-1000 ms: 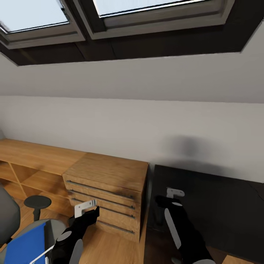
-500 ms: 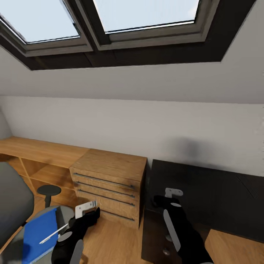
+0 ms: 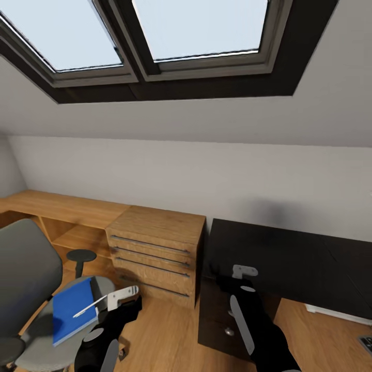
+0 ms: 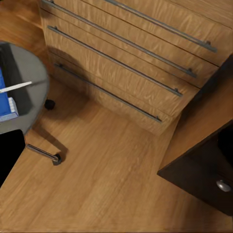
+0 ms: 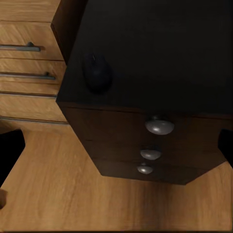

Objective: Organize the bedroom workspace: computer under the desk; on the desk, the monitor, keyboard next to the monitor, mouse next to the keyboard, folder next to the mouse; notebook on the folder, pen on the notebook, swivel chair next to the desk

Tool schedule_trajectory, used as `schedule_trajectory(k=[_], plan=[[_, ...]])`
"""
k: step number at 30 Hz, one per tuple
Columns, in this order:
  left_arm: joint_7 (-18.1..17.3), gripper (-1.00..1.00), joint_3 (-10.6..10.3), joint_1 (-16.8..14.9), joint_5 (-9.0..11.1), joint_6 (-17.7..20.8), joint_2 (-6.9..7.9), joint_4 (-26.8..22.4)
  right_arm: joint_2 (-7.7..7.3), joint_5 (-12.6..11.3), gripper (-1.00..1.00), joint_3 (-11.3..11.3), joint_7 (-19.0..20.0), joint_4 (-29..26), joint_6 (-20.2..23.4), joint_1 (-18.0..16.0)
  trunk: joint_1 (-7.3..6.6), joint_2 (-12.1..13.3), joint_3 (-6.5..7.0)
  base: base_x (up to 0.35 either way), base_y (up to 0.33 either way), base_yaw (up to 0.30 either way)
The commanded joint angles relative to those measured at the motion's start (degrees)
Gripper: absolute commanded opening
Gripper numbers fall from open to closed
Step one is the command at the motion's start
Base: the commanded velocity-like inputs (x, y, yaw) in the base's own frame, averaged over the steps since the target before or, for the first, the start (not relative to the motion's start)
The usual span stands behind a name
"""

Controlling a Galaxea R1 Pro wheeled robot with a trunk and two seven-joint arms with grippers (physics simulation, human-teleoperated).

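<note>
A grey swivel chair [image 3: 23,268] stands at the lower left. On its seat [image 4: 26,73] lies a blue folder or notebook [image 3: 70,310]; I cannot tell which. A white pen [image 3: 90,307] rests on top of it. The black desk [image 3: 289,258] is at the right, with a black mouse [image 5: 97,73] near its left front corner. My left gripper [image 3: 122,297] hangs open over the wooden floor, just right of the chair seat. My right gripper [image 3: 244,271] is open above the desk's left corner, its fingers [image 5: 9,150] wide apart and holding nothing.
A wooden chest of drawers [image 3: 157,248] stands between chair and desk, a narrow gap from the desk's left side. A low wooden shelf [image 3: 62,206] runs along the wall, with the chair's armrest before it. Round knobs [image 5: 159,125] mark the desk's drawers. A grey keyboard-like edge [image 3: 366,343] lies on the floor.
The whole picture has shifted, so the camera moved: the chair, blue item and pen now show more fully, and more floor shows. Both arms keep the same pose.
</note>
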Motion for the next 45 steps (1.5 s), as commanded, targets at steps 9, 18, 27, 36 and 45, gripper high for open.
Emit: schedule_trajectory(k=[9, 18, 27, 36, 45], plan=[[0.5, 1.00, -0.1, 0.0, 0.5, 0.2, -0.12, 1.5, 0.00, -0.2, 1.00, 0.4, -0.4, 1.3, -0.2, 0.0, -1.98, 3.5, 1.53, -0.024, 0.000, 0.000], [0.5, 1.00, -0.1, 0.0, 0.4, 0.0, -0.04, 13.9, -0.29, 0.1, 1.00, 1.4, -0.5, 13.0, -10.5, 0.0, -3.95, 7.2, 3.14, -0.002, 0.000, 0.000], [0.4, 1.00, -0.1, 0.0, 0.1, -15.2, 0.22, 38.6, -1.84, 2.7, 1.00, 1.7, -0.6, 49.2, -46.9, 0.0, -5.93, 10.8, 4.76, 0.000, 0.000, 0.000], [0.3, 1.00, -0.4, 0.0, -5.0, -33.0, 1.36, 61.0, -5.05, 5.4, 1.00, 1.6, -0.2, 64.4, -67.3, 0.0, -7.91, 14.4, 6.37, 0.000, 0.000, 0.000], [0.1, 1.00, -0.4, 0.0, -13.4, -39.0, 1.18, 69.1, -5.41, 5.5, 1.00, 1.5, -0.2, 66.4, -69.3, 0.0, -9.66, 17.6, 7.81, 0.000, 0.000, 0.000]])
